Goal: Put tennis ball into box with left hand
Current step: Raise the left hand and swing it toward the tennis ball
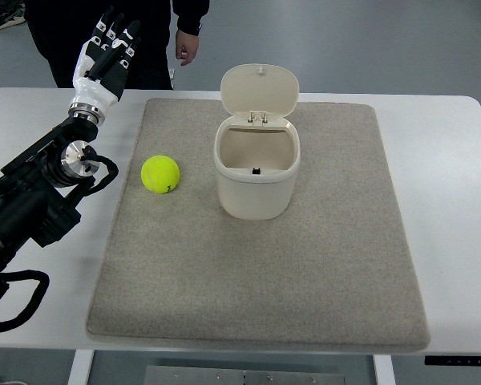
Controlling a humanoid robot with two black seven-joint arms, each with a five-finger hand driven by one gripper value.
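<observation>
One tennis ball (160,174) is lying on the grey mat (305,273), at nine o'clock of the open-lidded box (256,164). At eleven o'clock, the left hand (106,56) is hovering, fingers extended, empty.

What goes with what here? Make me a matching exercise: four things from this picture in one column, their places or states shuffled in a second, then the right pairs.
Things:
1. ball
2. box
3. left hand
4. mat

Places or states:
A. lid up, standing near the middle of the mat
B. raised over the table's far left corner, fingers straight, holding nothing
C. lying on the mat, just left of the box
D. grey, spread flat on the white table

Pairs: 1-C, 2-A, 3-B, 4-D
</observation>
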